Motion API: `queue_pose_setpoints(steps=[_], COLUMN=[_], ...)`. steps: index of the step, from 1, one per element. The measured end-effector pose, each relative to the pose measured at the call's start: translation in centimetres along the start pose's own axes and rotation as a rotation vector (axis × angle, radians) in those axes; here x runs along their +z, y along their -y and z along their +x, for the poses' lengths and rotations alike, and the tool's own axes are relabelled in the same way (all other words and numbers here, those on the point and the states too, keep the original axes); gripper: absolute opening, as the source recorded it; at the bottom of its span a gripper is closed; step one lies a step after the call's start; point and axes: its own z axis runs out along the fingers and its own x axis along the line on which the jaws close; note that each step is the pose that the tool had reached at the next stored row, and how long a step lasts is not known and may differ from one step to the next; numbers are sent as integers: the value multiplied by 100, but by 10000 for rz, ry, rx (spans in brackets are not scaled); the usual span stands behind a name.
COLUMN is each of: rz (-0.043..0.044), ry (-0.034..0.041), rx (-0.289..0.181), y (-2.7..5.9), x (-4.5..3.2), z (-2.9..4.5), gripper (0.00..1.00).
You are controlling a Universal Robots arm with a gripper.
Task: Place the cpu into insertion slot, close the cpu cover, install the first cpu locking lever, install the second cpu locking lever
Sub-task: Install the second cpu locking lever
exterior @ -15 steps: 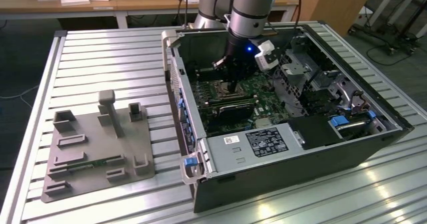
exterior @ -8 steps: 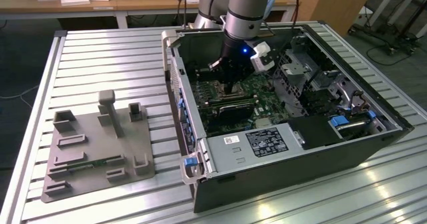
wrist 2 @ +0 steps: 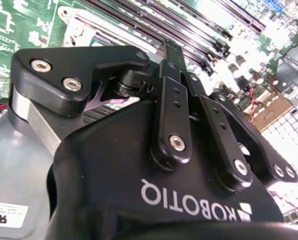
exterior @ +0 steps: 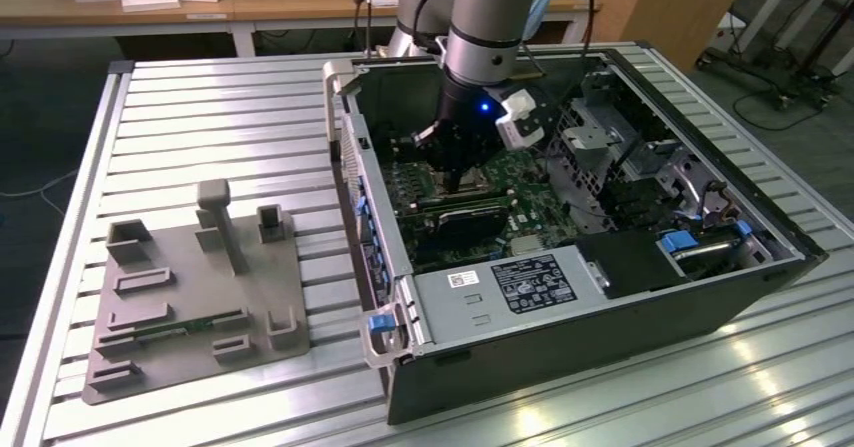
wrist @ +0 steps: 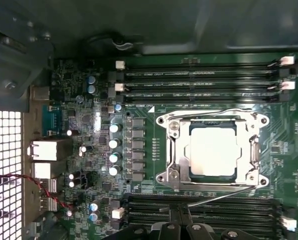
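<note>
Already the cpu (wrist: pixel 212 150) sits in the insertion slot (wrist: pixel 175 150) on the green motherboard (wrist: pixel 89 165), with the cpu cover (wrist: pixel 252 150) down over it. One locking lever (wrist: pixel 216 198) seems to stick out unlatched beside the memory slots (wrist: pixel 199 80). The gripper (exterior: pixel 461 180) hangs inside the open computer case (exterior: pixel 601 297) just above the socket; its fingers are shut on nothing.

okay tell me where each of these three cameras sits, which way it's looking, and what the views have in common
Exterior view: off the arm, above, looking down on the open computer case; arm and pincer show.
First wrist view: on the arm, facing the motherboard; cpu under the cpu cover.
Second wrist view: on the arm, looking along the pincer.
All three share the green motherboard.
</note>
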Motion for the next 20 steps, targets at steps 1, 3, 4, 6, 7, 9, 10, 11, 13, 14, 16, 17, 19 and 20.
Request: queue_pose_setpoints(steps=[1,3,4,6,7,9,10,11,13,14,16,17,19,20], rz=[0,0,0,0,-1,1,0,-1,1,0,0,-1,-2,-2], ry=[-5,-17,-24,-44,-53,-60,-60,-61,-61,-61,-61,-60,-60,-59], rx=[-1,0,-1,-4,-4,-9,-15,-21,-28,-28,-29,-29,-29,-29], y=[2,4,5,5,5,4,4,4,4,4,3,0,-4,-6], x=[7,24,34,58,72,94,102,109,115,116,119,121,123,123], z=[13,38,44,45,45,46,50,54,60,65,69,70,71,72], gripper=[10,10,10,10,10,10,10,10,10,10,10,10,10,10])
